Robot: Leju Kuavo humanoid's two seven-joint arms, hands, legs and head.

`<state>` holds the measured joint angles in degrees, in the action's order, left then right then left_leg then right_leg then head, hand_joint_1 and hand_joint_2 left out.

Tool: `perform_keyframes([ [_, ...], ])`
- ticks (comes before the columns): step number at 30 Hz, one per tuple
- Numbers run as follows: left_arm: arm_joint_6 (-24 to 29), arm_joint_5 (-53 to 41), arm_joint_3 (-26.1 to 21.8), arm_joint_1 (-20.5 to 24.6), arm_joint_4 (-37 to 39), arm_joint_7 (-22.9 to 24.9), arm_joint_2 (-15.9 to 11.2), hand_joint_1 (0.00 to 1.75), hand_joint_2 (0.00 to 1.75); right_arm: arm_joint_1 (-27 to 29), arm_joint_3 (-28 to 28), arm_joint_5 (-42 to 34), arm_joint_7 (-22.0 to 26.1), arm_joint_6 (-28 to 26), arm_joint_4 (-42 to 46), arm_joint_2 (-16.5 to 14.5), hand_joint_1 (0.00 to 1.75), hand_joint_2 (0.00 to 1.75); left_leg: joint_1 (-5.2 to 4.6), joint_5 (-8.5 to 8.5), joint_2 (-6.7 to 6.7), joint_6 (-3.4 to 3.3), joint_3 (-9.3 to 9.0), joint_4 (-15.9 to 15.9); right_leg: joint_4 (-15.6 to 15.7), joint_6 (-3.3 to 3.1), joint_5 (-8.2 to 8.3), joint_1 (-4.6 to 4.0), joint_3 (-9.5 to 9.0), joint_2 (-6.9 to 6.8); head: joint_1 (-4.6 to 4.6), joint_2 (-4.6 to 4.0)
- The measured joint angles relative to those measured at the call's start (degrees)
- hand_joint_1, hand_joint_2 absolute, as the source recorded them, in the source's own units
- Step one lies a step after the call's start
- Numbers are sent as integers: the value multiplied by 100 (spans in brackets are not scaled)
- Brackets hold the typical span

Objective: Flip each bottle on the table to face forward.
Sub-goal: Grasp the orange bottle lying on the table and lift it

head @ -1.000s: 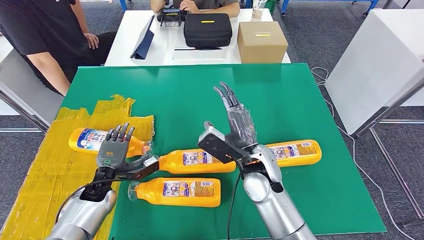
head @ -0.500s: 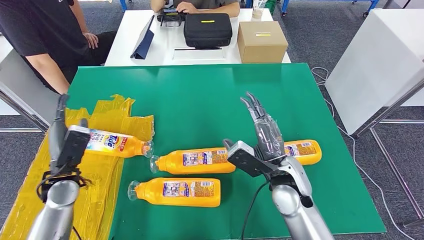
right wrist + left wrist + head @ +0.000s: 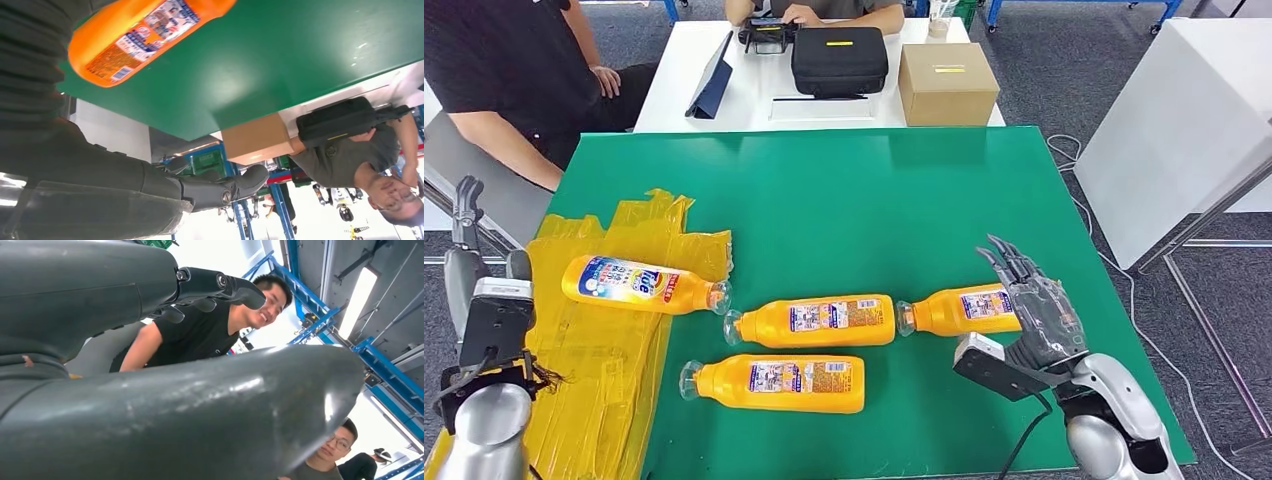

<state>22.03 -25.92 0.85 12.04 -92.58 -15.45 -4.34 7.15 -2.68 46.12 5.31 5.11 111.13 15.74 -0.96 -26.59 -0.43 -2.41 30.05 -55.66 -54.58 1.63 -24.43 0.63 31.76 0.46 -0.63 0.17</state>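
Four orange bottles lie flat on the green table [image 3: 824, 190]; both robot hands hang off to the sides, holding nothing.

The left bottle [image 3: 639, 285] shows its front label. The left hand [image 3: 469, 262] and right hand [image 3: 1036, 312] have fingers straight and apart, likely between flips.

bottles [image 3: 812, 321] on table [image 3: 844, 190], box [image 3: 947, 82] behind

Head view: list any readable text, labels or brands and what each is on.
"Tide": blue label of the far-left bottle lying on the yellow plastic sheet.
Back labels of the other three orange bottles: print too small to read.
Yellow tag on the black case: unreadable.
Sticker on the cardboard box: unreadable.
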Motion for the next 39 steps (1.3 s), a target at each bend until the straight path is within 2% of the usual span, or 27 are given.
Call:
perform_keyframes([
  [7, -18, 18, -9, -10, -49, 32, -3, 0, 0, 43, 78, 89, -62, 130, 44, 106, 0, 175, 4, 0, 2, 0, 0, 0, -1, 0, 0, -5, 0, 0, 1, 0],
  [14, -114, 150, -119, 3, -34, 7, -28, 0, 0, -46, 61, 766, -345, 518, -294, 384, 0, 175, 2, 0, 4, 0, 2, 1, -1, 0, 0, -4, 0, 0, 0, 0],
  [22, -122, 195, -116, 120, 68, -40, -29, 0, 0, -450, -91, 908, -472, 522, -1171, 641, 0, 175, 0, 2, -3, -2, 0, -1, -1, 0, 0, -2, -1, -1, 0, 1],
  [31, -25, 363, -111, -2, 116, -244, -49, 0, 0, -442, -240, 1033, -589, 522, -1783, 816, 0, 175, 2, 1, -2, -2, 4, 0, -1, 0, 0, -4, 1, -1, 1, 0],
  [39, 74, 579, -133, -156, 121, -366, -192, 0, 0, -399, -324, 1136, -619, 511, -1991, 869, 0, 175, 2, 2, 1, -2, 3, 1, -1, 0, 0, -4, 0, -1, 1, 0],
])
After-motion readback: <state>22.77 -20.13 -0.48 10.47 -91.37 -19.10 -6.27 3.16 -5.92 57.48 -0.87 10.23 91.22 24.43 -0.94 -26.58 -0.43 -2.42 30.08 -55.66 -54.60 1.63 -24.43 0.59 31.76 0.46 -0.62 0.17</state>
